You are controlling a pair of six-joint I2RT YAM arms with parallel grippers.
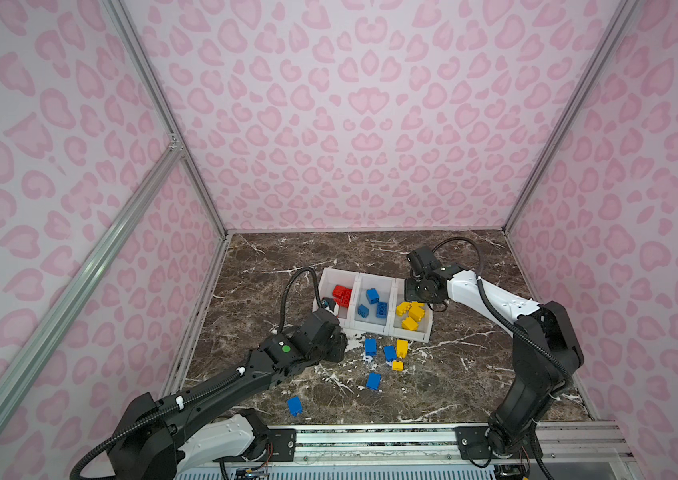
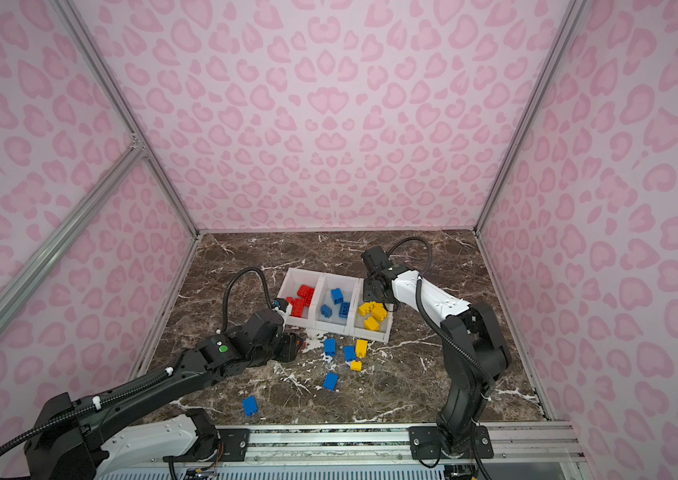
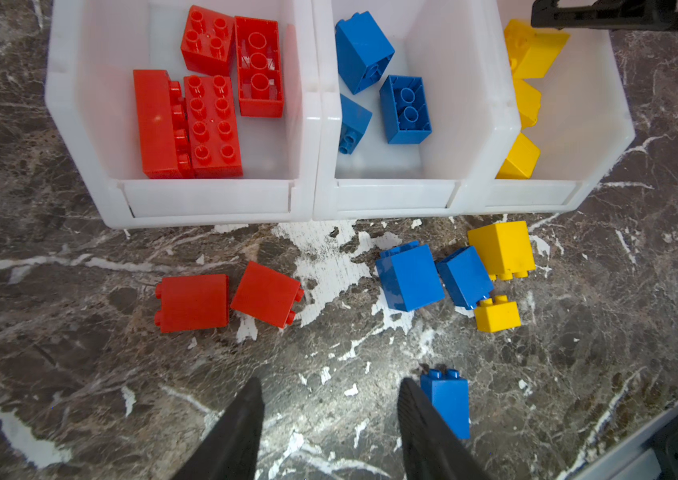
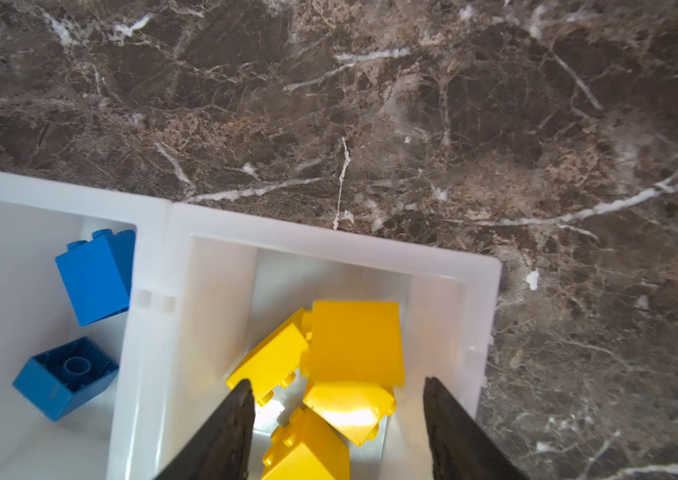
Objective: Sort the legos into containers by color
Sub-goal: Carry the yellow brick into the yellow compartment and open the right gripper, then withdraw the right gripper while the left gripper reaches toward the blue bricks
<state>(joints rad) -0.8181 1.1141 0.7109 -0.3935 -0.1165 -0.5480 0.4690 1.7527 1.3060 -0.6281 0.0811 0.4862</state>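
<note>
Three joined white containers (image 1: 339, 272) stand in a row: red legos (image 3: 188, 124) in one end bin, blue legos (image 3: 406, 109) in the middle, yellow legos (image 4: 354, 340) in the other end bin (image 4: 329, 245). My right gripper (image 4: 339, 395) hangs open over the yellow bin, touching none of the several yellow bricks below it. My left gripper (image 3: 329, 399) is open above bare marble in front of the bins, with a blue brick (image 3: 447, 401) just outside one finger. Two red bricks (image 3: 193, 302) lie loose ahead of it.
Loose on the marble in front of the bins lie blue bricks (image 1: 370, 347) (image 1: 389, 353) (image 1: 373, 381), a yellow brick (image 1: 401, 348) and a small yellow one (image 1: 397, 365). Another blue brick (image 1: 295, 406) sits near the front rail (image 1: 370, 436). Pink patterned walls enclose the table.
</note>
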